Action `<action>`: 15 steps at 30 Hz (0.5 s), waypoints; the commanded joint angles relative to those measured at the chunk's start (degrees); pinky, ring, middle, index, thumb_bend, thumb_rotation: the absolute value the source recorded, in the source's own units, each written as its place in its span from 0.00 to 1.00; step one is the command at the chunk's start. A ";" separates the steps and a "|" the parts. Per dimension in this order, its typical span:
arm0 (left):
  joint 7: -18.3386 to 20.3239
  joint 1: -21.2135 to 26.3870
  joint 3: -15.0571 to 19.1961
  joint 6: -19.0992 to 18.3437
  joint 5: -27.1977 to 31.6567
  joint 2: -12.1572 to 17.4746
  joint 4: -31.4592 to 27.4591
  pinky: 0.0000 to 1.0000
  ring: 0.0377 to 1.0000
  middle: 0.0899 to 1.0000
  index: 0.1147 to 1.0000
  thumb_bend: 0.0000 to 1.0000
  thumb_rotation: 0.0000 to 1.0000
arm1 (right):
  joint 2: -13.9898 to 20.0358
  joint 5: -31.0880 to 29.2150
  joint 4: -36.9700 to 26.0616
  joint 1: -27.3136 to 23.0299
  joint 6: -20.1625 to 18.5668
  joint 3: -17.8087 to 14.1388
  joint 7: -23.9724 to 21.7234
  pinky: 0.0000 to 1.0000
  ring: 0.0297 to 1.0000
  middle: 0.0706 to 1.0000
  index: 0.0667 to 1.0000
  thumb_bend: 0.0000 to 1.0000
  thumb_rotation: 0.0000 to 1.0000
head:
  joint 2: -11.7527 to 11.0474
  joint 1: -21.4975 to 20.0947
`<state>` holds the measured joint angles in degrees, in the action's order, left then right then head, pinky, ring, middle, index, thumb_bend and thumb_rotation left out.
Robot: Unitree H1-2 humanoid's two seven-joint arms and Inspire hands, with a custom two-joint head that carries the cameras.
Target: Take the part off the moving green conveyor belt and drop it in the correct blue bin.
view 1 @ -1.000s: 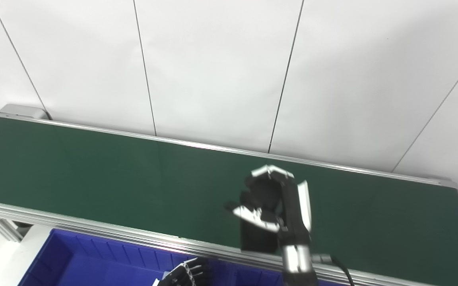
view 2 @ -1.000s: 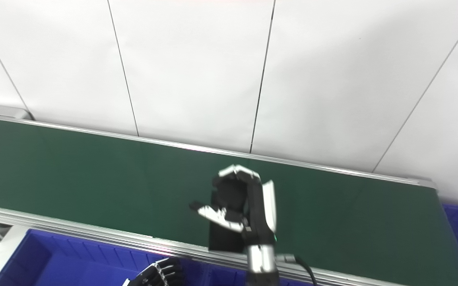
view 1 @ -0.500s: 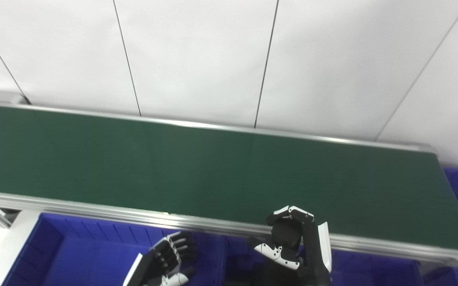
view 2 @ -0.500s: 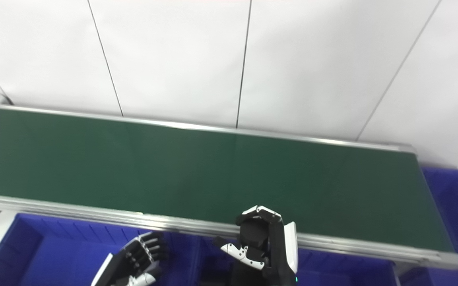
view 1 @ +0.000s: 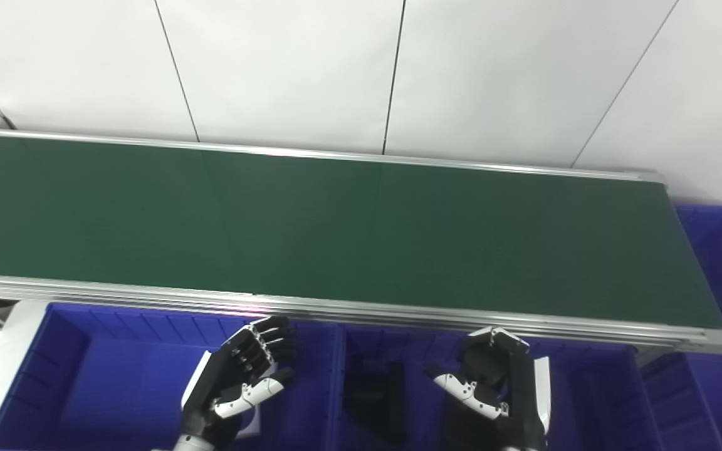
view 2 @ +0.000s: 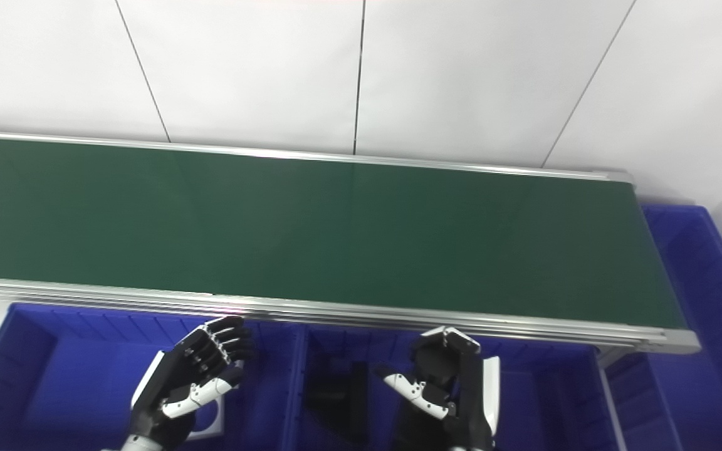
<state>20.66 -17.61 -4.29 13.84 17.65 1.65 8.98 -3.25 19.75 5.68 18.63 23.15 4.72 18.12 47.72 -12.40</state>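
The green conveyor belt (view 1: 336,232) carries no part. A black blocky part (view 1: 376,394) lies in the middle blue bin (view 1: 586,388), just left of my right hand (view 1: 499,388). A strip of blue shows between part and hand. That hand hovers over the same bin with its fingers curled, its thumb apart and nothing in it. My left hand (view 1: 242,376) is open over the left blue bin (view 1: 85,376), fingers side by side and half curled, palm facing inward.
A white object (view 2: 210,418) lies in the left bin, partly hidden under my left hand. Another blue bin (view 1: 718,250) stands past the belt's right end. The belt's aluminium rail (view 1: 336,307) runs just above the bins. A white panelled wall stands behind.
The camera has tilted down. My right hand drew back from over the belt to the middle bin with the black part; the part now lies apart from it. The left hand rose into view.
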 commanded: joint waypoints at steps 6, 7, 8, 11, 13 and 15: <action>0.62 0.23 0.65 -0.18 0.86 0.58 -2.09 0.69 0.64 0.65 0.66 0.66 0.00 | -0.79 -2.20 0.58 -0.84 0.42 -3.44 1.22 0.06 0.06 0.06 0.07 0.58 0.00 | 0.20 0.40; 0.66 0.18 0.69 -0.26 0.88 0.58 -2.20 0.70 0.64 0.65 0.66 0.66 0.00 | -0.95 -2.79 0.63 -0.74 0.69 -3.74 1.17 0.06 0.07 0.07 0.08 0.60 0.00 | 0.21 0.39; 0.72 0.18 0.73 -0.27 0.90 0.59 -2.20 0.70 0.65 0.66 0.66 0.65 0.00 | -0.97 -2.96 0.61 -0.60 1.01 -3.85 1.06 0.08 0.09 0.10 0.11 0.62 0.00 | 0.22 0.36; 0.92 0.28 0.82 -0.26 0.91 0.71 -2.08 0.70 0.65 0.66 0.66 0.65 0.00 | -1.34 -2.78 -0.39 0.08 0.99 -3.42 0.47 0.21 0.24 0.32 0.33 0.64 0.00 | 0.12 0.43; 1.00 0.34 0.81 -0.28 0.80 0.81 -2.00 0.70 0.65 0.66 0.66 0.65 0.00 | -1.33 -2.52 -1.01 0.55 0.80 -2.76 -0.17 0.35 0.38 0.42 0.47 0.58 0.00 | 0.10 0.51; 1.01 0.38 0.77 -0.38 0.67 0.89 -2.05 0.70 0.65 0.66 0.66 0.65 0.00 | -1.35 -1.92 -1.42 0.90 0.52 -2.31 -0.44 0.49 0.53 0.45 0.59 0.56 0.00 | 0.08 0.54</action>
<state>20.84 -17.60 -3.55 12.60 17.70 2.04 8.65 -3.97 17.30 6.46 19.44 23.03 2.06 17.87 47.81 -11.95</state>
